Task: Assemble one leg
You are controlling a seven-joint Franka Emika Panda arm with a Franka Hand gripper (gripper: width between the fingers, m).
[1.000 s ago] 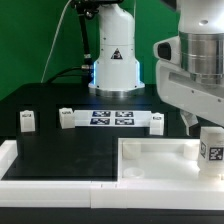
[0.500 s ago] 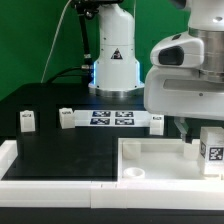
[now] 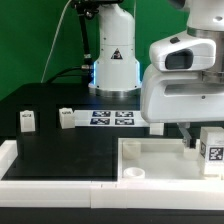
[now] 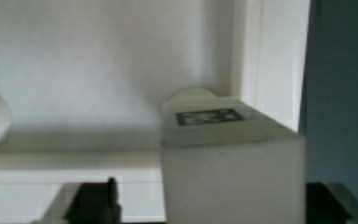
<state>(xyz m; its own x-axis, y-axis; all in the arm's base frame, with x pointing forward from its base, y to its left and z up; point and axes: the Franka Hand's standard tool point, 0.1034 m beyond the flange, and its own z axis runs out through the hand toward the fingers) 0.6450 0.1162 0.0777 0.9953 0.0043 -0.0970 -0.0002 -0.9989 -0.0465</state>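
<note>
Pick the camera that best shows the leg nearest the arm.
Wrist view: the leg is large and central in the frame, with its marker face visible, though soft. The exterior view shows the same leg small at that view's right edge, standing at the white panel.

The white leg [image 3: 211, 150] bears a black-and-white square marker, and the table [image 3: 60, 150] is black.
</note>
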